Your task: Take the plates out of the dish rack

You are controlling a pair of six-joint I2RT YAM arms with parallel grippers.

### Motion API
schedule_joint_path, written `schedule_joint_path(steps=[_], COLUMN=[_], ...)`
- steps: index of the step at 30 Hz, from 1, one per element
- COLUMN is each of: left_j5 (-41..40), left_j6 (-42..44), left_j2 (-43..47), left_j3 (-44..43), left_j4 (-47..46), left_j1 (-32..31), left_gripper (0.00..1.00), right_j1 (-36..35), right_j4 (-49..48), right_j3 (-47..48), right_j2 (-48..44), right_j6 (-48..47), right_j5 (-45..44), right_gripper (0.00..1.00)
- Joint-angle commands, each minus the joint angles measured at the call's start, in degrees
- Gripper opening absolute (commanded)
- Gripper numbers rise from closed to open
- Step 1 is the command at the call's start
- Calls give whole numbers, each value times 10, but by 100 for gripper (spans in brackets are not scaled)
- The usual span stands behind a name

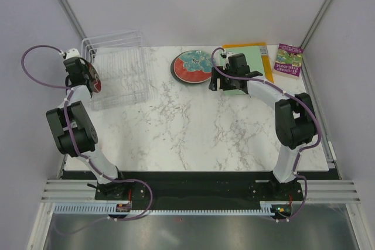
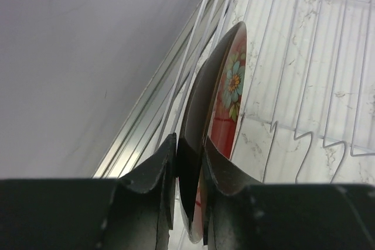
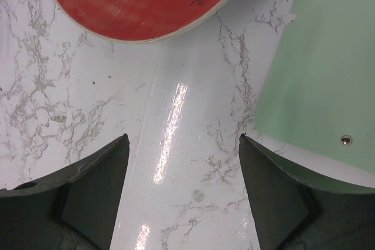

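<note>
The white wire dish rack (image 1: pixel 120 71) stands at the back left of the marble table. My left gripper (image 1: pixel 88 77) is shut on the rim of a red plate with a blue flower pattern (image 2: pixel 225 100), held on edge at the rack's left side (image 2: pixel 304 86). Another red plate with pale teal patterns (image 1: pixel 192 65) lies flat at the back centre. My right gripper (image 1: pixel 225 83) is open and empty just right of that plate, above bare marble; the plate's red edge (image 3: pixel 140 4) shows at the top of the right wrist view.
A light-green mat (image 1: pixel 252 65) on an orange sheet lies at the back right, under the right arm; it shows in the right wrist view (image 3: pixel 328 68). A purple-and-green booklet (image 1: pixel 289 61) lies at the far right. Grey walls close in both sides.
</note>
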State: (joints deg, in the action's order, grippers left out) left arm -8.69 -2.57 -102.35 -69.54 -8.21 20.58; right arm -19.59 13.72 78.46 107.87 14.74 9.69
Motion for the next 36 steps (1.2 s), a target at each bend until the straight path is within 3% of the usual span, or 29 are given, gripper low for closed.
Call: schedule_joint_path(steps=[1, 10, 15, 21, 25, 31, 36], left_j5=[5, -76, -46, 116, 251, 393, 446], left_j6=[14, 81, 47, -74, -175, -296, -375], left_j2=[72, 143, 194, 274, 320, 370, 390], left_j3=[-26, -14, -22, 3, 52, 138, 195], left_j4=[-45, -56, -3, 79, 93, 9, -67], left_j1=[-17, -41, -42, -43, -53, -97, -146], left_gripper=[2, 2, 2, 2, 2, 2, 2], right_j1=[3, 3, 3, 3, 0, -11, -35], right_j4=[-18, -17, -8, 1, -2, -90, -128], right_j3=[1, -1, 2, -4, -9, -62, -91], right_j2=[5, -12, -49, -136, -196, -248, -252], right_j6=[0, -1, -5, -2, 24, 105, 143], right_j5=[10, 2, -27, -19, 31, 142, 176], right_gripper=[82, 82, 82, 84, 85, 85, 85])
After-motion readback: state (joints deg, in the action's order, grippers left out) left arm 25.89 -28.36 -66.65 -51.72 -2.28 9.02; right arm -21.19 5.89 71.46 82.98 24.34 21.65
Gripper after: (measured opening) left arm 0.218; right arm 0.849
